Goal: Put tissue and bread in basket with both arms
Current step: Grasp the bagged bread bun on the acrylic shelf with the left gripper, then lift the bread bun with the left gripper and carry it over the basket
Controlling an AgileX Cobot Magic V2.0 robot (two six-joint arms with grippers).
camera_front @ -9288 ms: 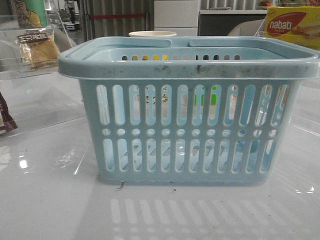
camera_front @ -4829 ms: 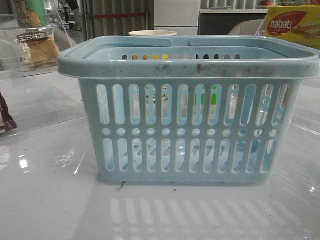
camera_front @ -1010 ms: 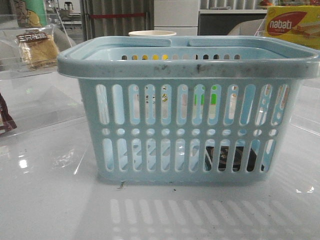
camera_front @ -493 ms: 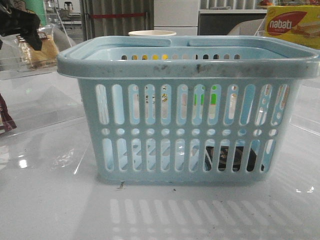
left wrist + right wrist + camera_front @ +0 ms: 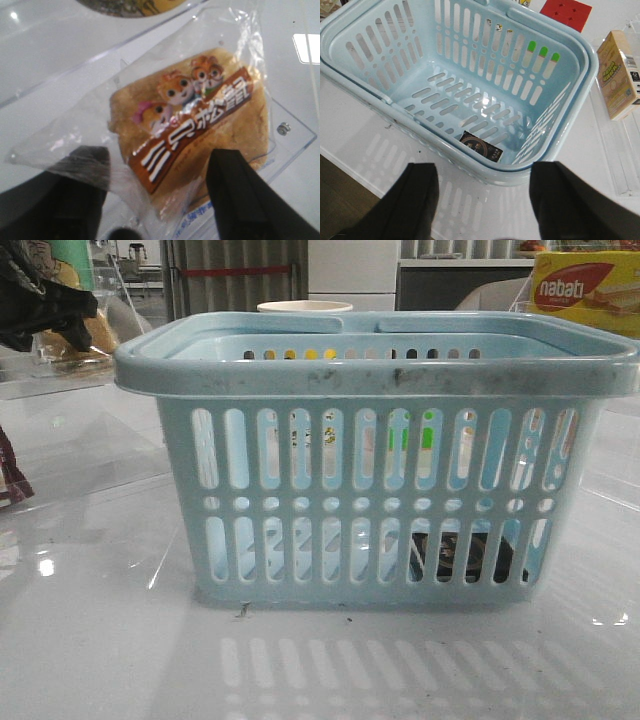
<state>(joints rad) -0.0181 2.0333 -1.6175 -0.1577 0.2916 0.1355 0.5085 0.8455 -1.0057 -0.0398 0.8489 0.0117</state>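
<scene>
Left gripper point(image 5: 157, 192) poised open over the golden-brown bread in its clear printed wrapper point(image 5: 192, 135).

The bread's long axis is seen running between the spread fingers, on a clear tray; the left arm is nearer. The right gripper point(image 5: 485, 200) is held open, empty, before the pale-blue slotted plastic basket point(image 5: 555, 145). One bread, one basket and one small black tissue packet point(image 5: 480, 146), inside the basket, are counted.
</scene>
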